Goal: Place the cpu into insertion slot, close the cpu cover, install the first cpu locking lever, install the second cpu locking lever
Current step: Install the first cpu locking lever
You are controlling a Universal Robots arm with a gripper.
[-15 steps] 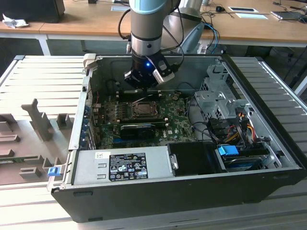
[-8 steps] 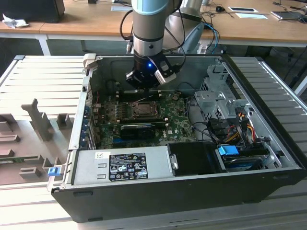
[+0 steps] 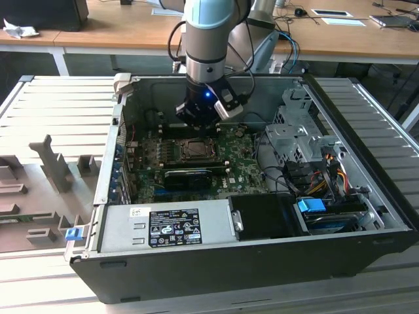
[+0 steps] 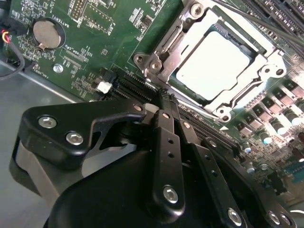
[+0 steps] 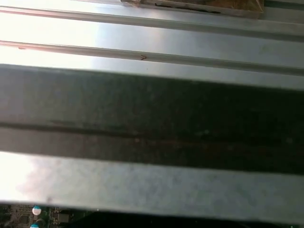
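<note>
Nearest in the exterior view, the open computer case (image 3: 196, 268) shows its front wall, and just behind that wall lies the grey power supply (image 3: 163, 226) with its labels. Beyond the power supply sits the green motherboard (image 3: 150, 190), carrying a long black card (image 3: 190, 175) and, past that card, the insertion slot (image 3: 195, 150). In the second wrist view the cpu (image 4: 212, 65) lies flat in the insertion slot (image 4: 268, 57), its pale metal face showing through the square opening of the cpu cover (image 4: 175, 38), which lies down over the chip's edges. A round coin battery (image 4: 45, 32) sits on the board well apart from the slot. The gripper (image 4: 164, 97) hangs near the slot's edge, its jaws closed together with nothing between them. Farther off in the exterior view, the arm (image 3: 206, 39) rises above the slot, and a wooden bench (image 3: 105, 29) stands behind the case.
</note>
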